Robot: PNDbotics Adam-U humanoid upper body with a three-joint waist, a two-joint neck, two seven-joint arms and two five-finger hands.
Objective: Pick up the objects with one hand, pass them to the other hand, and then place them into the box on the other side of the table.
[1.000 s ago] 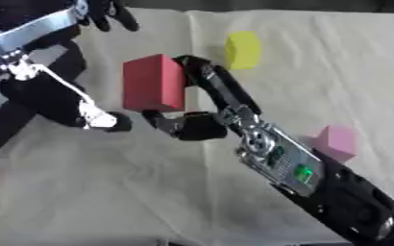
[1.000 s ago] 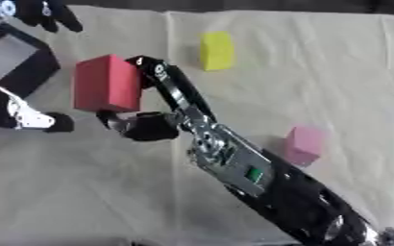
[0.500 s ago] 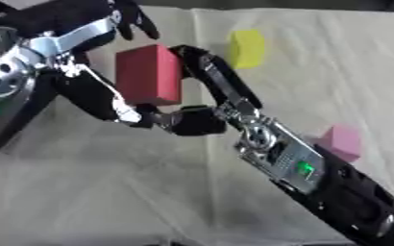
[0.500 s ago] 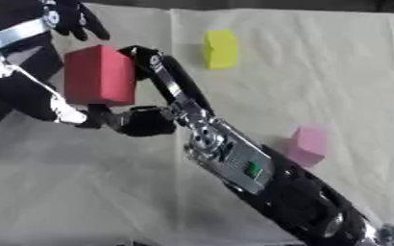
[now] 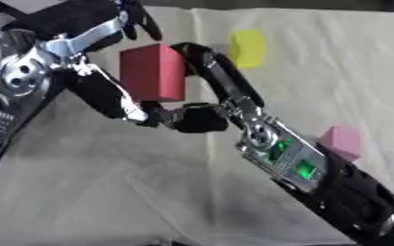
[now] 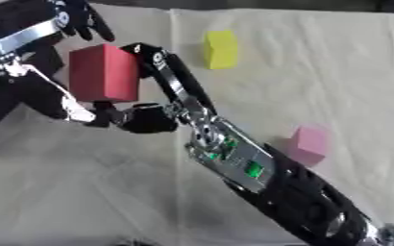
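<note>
Bench (image 5: 82,192) covered in a pale cream cloth, creased, filling most of both views.

Right arm enters from the lower right corner and runs diagonally up to the centre; black casing with a silver section carrying small green lights. Right robot hand (image 5: 207,98): long fingers (image 5: 221,77) reach up along the right face of the red block, thumb curled in below its lower edge. Fingers and thumb pinch the block between them.

Left arm comes in from the upper left, black with silver joints. Left robot hand (image 5: 91,53): one set of fingers arches over the top of the red block, the thumb side runs down past its left face to a pale tip just beside the right hand's thumb. Fingers bracket the block; whether they actually touch it cannot be told from either view.

Red block (image 5: 153,72): held above the cloth between the two hands, left of centre, tilted slightly.

Yellow block (image 6: 221,49): on the cloth near the far edge, right of the red block, apart from both hands.

Pink block (image 6: 308,143): on the cloth at the right, just beside the right forearm.
</note>
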